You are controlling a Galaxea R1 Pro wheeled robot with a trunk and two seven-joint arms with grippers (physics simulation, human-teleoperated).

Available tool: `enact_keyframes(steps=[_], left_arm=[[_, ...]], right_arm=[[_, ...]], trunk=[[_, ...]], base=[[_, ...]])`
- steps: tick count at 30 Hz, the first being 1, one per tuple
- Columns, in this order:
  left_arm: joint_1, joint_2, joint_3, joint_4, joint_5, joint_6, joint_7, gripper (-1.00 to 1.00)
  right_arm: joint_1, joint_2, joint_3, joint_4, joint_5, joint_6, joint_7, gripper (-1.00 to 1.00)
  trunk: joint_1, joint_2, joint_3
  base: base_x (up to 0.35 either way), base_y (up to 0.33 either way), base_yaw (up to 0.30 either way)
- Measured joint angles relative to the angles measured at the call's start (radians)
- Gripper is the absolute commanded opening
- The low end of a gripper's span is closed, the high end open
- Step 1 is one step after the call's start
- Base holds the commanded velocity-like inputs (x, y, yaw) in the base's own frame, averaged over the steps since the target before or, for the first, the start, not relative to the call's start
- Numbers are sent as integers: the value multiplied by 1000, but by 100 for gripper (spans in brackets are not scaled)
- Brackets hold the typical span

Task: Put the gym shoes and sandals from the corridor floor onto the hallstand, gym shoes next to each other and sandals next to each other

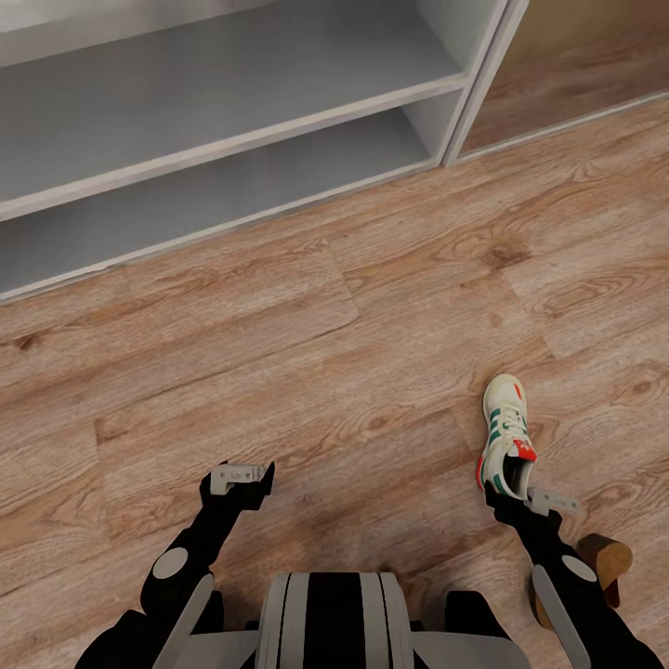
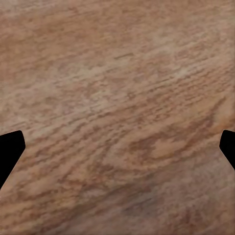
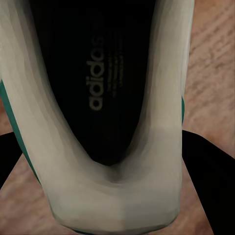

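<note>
Cream-white lace-up gym shoe (image 3: 122,196) with green stripes filled the space between the black fingers (image 3: 205,166) of the right gripper (image 1: 518,497), which clasped its heel on the light brown wooden plank floor (image 1: 372,307). Left gripper (image 1: 243,476) hovered released over bare planks. Well ahead of both stood the white shoe rack (image 1: 232,139); a tan-soled sandal (image 1: 609,557) lay just behind the right gripper.

Bare floor (image 1: 307,372) before open hallstand (image 1: 232,139)
</note>
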Motion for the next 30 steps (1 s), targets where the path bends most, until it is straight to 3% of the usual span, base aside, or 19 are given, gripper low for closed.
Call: enact_keyframes(steps=[19, 30], left_arm=[[-1, 0, -1, 0, 0, 0, 0, 100], [-2, 0, -1, 0, 0, 0, 1, 100]], right_arm=[[1, -7, -2, -1, 0, 6, -3, -100], [1, -8, -1, -1, 2, 10, -3, -100]], trunk=[[-1, 1, 12], [-6, 3, 54]], base=[[0, 0, 0], [0, 0, 0]])
